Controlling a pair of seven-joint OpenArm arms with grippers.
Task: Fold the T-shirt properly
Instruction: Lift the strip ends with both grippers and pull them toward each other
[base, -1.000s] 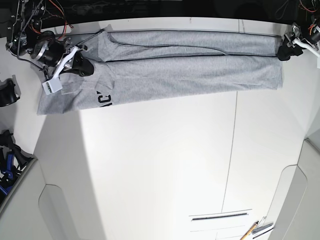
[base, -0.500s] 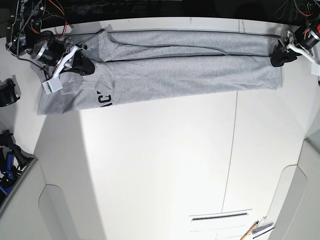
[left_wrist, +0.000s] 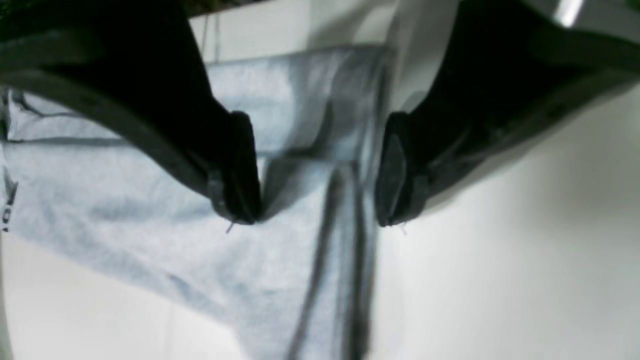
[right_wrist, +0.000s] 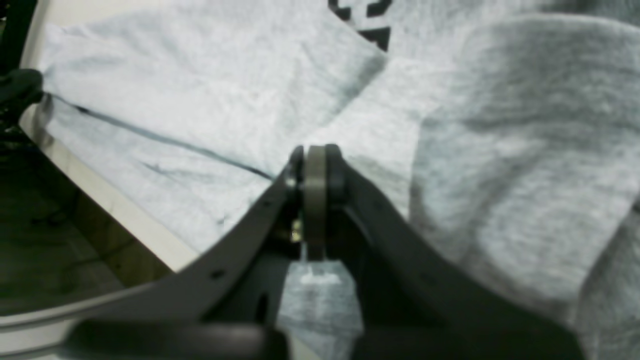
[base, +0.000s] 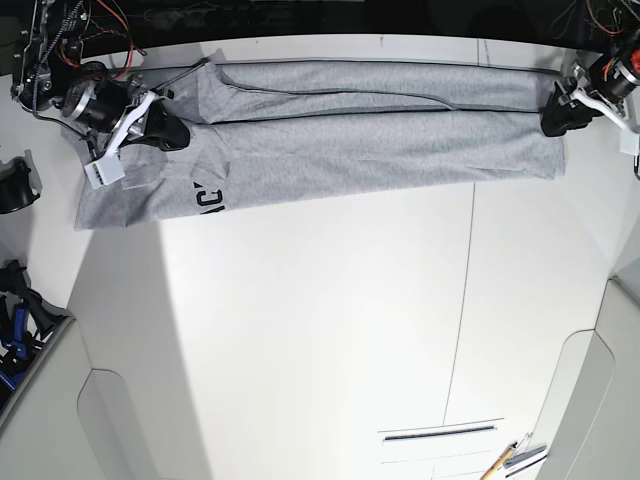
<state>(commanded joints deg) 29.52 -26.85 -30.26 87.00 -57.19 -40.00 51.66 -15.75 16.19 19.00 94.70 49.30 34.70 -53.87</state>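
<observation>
Over the past second the left gripper (base: 556, 118) has slid inward from the desk's edge onto the hem end of the T-shirt (base: 380, 135), while the right gripper (base: 165, 132) has stayed put near the collar end. The heather-grey shirt lies in a long, narrow folded band across the far side of the white desk (base: 320, 330), a scrap of black lettering (base: 208, 197) showing at its near edge. The left gripper's fingers (left_wrist: 235, 167) stand parted, astride the hemmed corner without pinching it, apparently lining up a grab. The right gripper's fingers (right_wrist: 315, 170) are clenched together over the cloth, seemingly anchoring that end so the band stays taut; whether fabric is caught between them cannot be made out. Motion blur smears the hem, and most of the lettering is tucked under the fold.
</observation>
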